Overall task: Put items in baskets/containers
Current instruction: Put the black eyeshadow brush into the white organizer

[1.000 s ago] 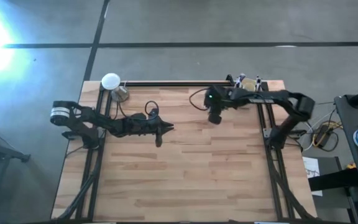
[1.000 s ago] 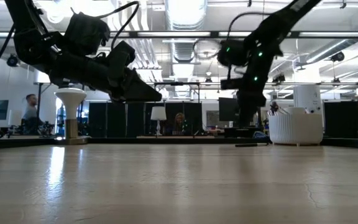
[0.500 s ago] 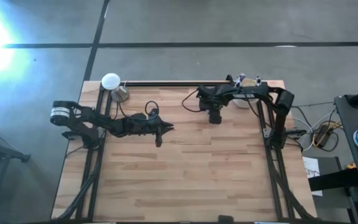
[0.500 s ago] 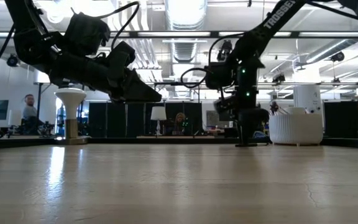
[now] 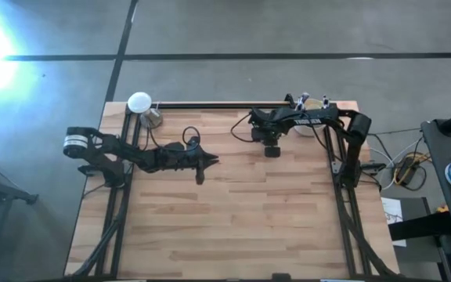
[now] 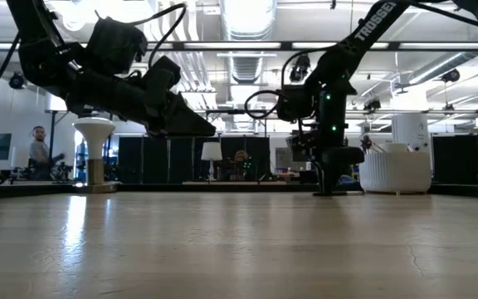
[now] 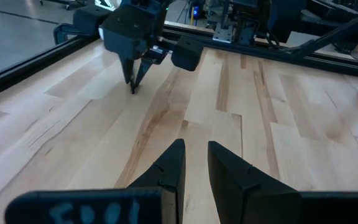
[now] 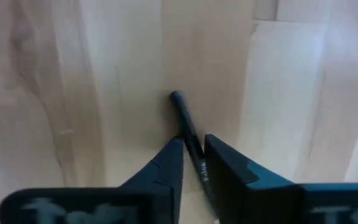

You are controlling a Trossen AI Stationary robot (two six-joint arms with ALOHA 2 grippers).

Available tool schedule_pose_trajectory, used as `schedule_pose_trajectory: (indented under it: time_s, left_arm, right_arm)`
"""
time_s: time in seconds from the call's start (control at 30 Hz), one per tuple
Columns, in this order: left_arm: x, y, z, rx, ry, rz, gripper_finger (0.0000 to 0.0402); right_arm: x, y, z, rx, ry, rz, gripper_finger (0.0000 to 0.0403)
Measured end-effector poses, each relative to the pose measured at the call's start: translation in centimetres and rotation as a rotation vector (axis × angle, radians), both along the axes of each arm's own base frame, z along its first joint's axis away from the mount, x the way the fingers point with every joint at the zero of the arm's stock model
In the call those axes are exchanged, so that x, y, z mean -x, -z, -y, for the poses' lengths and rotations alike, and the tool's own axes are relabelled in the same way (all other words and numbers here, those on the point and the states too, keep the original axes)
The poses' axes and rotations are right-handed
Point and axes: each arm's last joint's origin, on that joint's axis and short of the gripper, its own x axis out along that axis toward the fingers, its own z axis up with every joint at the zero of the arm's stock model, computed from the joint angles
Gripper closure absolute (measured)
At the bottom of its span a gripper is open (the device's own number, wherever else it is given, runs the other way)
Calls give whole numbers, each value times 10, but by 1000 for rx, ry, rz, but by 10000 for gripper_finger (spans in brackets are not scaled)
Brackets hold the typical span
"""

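The right gripper (image 8: pixel 193 155) is down at the table (image 5: pixel 233 219) near its far edge, pointing at the wood, its fingers (image 8: pixel 166 163) closed to a narrow gap around a dark-handled brush (image 8: pixel 188 134) that lies flat on the surface. The cream-white cup (image 6: pixel 395 169) stands at the table's far right corner, with brush tips showing above its rim. The left gripper (image 7: pixel 192 163) hovers above the left middle of the table, its fingers slightly apart and holding nothing.
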Motion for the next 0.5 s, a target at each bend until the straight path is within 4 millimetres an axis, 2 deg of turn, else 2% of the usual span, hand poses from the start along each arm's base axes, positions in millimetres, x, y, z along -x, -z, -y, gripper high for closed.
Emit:
schedule_pose_trajectory:
  time_s: [0.17, 0.33, 0.5]
  left_arm:
    - [1, 0, -1, 10, -13, 3, 340]
    - [9, 0, -10, 17, -55, 5, 340]
    - [21, 0, -12, 22, -70, 18, 340]
  right_arm:
    - [-1, 0, -2, -20, 17, 15, 382]
    - [-8, -5, -13, -7, -8, 52, 387]
    - [-23, -17, -37, -15, -42, 94, 392]
